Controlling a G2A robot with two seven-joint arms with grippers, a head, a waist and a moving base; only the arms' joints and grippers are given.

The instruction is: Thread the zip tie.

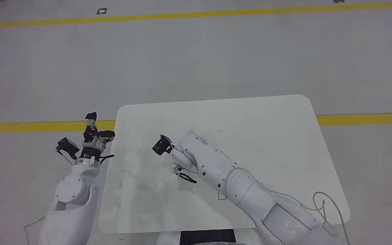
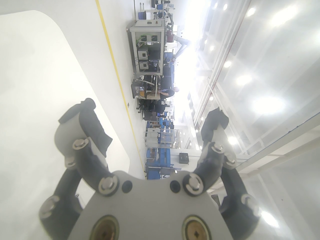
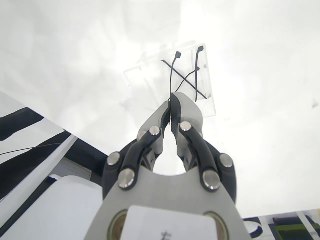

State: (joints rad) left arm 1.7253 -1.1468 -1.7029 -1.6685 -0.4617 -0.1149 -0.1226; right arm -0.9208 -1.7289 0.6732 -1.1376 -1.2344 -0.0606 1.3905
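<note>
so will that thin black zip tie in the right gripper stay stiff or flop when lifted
Probably springy rather than limp: the thin black zip tie shows only a gentle bow where it leaves the shut right gripper. Likely very light, being so slender. Its narrow strap may twist or slip in that pinch.

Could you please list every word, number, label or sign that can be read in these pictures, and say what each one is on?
No text can be read.
White label at the base of the right gripper: a mark cut off, unreadable.
Square floor marker: too small.
Machines in the room behind: too blurred.
Zip tie held in that gripper: no print seen.
</note>
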